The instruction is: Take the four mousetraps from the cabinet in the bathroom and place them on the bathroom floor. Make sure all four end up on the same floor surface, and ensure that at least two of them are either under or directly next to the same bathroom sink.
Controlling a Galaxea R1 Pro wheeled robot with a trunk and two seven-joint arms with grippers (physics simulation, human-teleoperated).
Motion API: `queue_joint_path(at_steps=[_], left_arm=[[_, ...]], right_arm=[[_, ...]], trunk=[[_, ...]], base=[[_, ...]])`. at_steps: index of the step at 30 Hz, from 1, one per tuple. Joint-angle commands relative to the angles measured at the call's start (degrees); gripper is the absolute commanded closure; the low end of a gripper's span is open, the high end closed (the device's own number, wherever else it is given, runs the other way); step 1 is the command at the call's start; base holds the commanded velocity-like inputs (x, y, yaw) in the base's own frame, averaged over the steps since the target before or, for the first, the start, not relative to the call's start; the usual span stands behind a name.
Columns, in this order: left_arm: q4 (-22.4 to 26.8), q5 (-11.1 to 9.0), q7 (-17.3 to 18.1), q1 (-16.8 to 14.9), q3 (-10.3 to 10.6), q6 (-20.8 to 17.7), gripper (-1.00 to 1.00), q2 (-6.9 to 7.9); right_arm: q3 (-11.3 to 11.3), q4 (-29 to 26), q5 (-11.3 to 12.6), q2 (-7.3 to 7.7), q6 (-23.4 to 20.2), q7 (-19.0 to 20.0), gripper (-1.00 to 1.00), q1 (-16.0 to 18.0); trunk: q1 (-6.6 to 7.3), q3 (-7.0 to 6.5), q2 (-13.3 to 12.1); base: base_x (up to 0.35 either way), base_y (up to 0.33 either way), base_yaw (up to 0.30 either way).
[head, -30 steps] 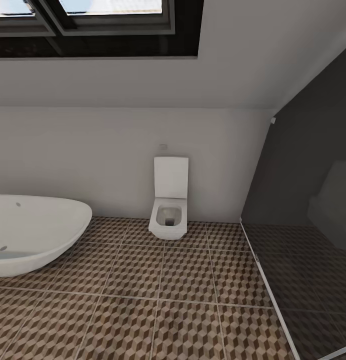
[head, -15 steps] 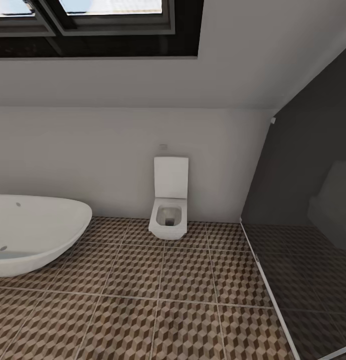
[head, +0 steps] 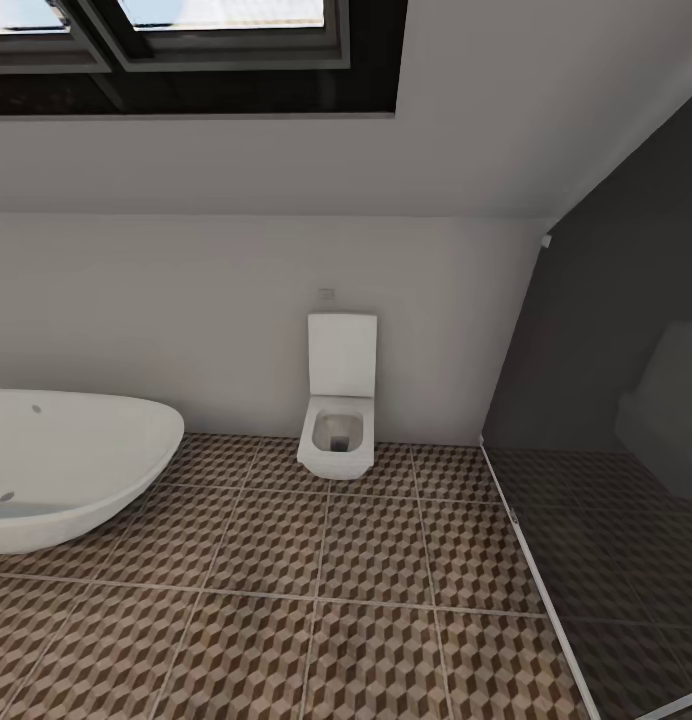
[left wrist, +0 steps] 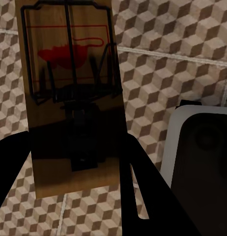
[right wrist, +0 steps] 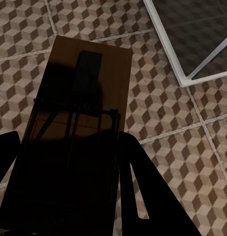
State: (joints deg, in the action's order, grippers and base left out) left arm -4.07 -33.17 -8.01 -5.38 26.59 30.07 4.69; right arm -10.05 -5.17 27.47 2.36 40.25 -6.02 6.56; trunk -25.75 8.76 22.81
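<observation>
Tan wooden mousetrap [left wrist: 69, 98] sits pinched between your left gripper's [left wrist: 74, 162] dark fingers, above the cube-patterned bathroom floor [left wrist: 162, 78]; a second mousetrap [right wrist: 79, 128] is clamped the same way in your right gripper [right wrist: 64, 182], near a glass-panel corner [right wrist: 192, 44]; ahead, your head camera lists white tub [head: 66, 465], square toilet [head: 338, 400], skylight [head: 186, 50].

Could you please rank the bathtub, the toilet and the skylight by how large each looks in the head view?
1. Skylight, cut off by the frame's edge.
2. Bathtub, also cut off; it looks close to the skylight in size, so their order is unsure.
3. Toilet, clearly smallest, though farther away.
</observation>
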Motion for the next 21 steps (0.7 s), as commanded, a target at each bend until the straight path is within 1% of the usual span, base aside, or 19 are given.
queue_joint_path(at_steps=[1,21], left_arm=[[-0.14,0.12,-0.34,-0.07,0.4,0.19,1.0,-0.03],[-0.14,0.13,-0.34,-0.07,0.4,0.2,1.0,-0.03]], right_arm=[[-0.5,-0.02,0.13,0.01,0.09,-0.48,1.0,0.03],[-0.5,-0.02,0.14,0.01,0.09,-0.48,1.0,0.03]], trunk=[[-0.03,0.11,0.11],[-0.03,0.11,0.11]], base=[[0.0,0.0,0.0],[0.0,0.0,0.0]])
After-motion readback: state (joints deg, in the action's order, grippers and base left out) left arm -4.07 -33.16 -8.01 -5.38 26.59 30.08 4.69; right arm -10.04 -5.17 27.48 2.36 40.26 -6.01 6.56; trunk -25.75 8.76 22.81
